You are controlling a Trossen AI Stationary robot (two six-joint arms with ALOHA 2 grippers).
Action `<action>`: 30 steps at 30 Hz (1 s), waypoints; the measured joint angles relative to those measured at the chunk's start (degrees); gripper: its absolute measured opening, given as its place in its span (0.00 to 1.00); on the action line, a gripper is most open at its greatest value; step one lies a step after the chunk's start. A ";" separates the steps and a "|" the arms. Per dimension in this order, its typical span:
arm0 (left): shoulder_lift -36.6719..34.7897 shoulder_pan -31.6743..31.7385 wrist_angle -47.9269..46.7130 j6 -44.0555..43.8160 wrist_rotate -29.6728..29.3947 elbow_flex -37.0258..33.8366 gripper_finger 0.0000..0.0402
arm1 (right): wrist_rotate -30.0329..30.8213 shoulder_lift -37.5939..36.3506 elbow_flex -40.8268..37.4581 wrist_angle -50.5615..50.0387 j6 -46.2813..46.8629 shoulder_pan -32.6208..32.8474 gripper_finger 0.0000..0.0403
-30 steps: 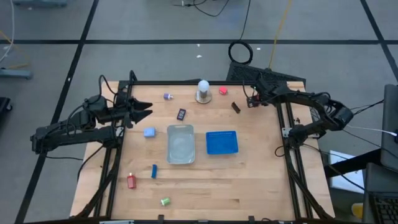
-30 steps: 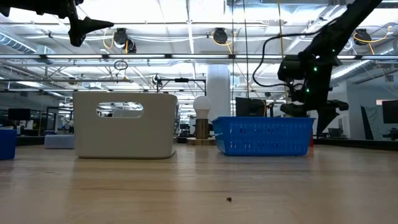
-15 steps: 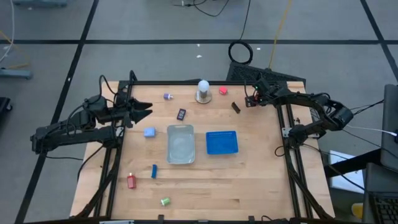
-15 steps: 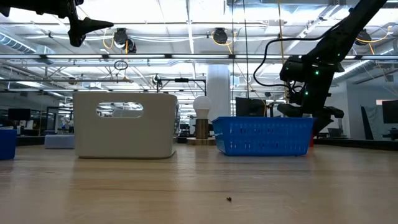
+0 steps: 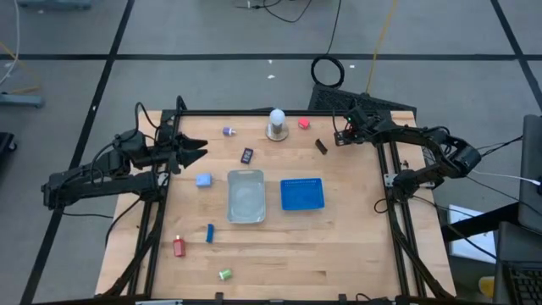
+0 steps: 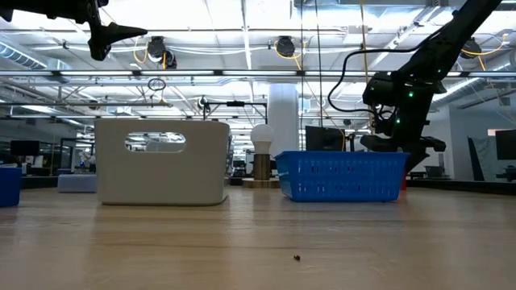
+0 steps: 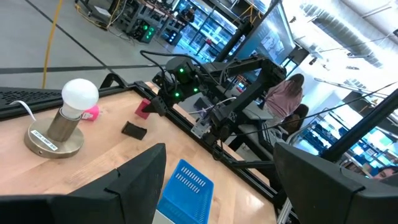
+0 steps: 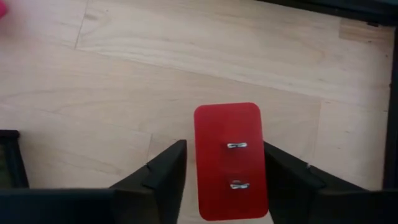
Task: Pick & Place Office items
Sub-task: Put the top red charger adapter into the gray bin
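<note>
A red rectangular item (image 8: 230,160) with two small metal prongs lies flat on the tabletop (image 5: 356,237) at its far right corner. Its long axis runs straight along the right gripper's (image 8: 225,180) reach, between the fingers (image 8: 161,174), which flank it closely; whether they grip it cannot be told. The left gripper (image 5: 196,153) hangs with fingers apart, holding nothing, above the far left side.

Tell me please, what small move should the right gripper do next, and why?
Probably finish closing, then lift. In the right wrist view the right gripper has a finger on each side of the red item, which lies on the table, with thin gaps seemingly left. The left gripper waits.
</note>
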 joint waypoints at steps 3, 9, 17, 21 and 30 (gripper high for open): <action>-0.01 0.00 0.01 0.00 0.00 0.00 0.74 | -0.11 0.00 0.00 0.01 -0.61 0.00 0.32; -0.02 0.00 0.01 0.00 0.04 0.00 0.74 | -0.20 0.00 0.00 0.05 -0.78 0.00 0.28; -0.02 0.02 0.00 0.03 2.05 0.00 0.74 | -3.72 -0.93 -0.02 -0.11 -2.39 0.30 0.28; -0.01 0.02 0.00 0.20 2.09 0.00 0.74 | -5.00 -4.89 -0.02 0.14 -2.75 0.70 0.28; -0.02 0.02 0.01 -0.27 3.48 0.00 0.74 | -8.13 -20.03 -0.02 -0.01 -0.90 0.68 0.28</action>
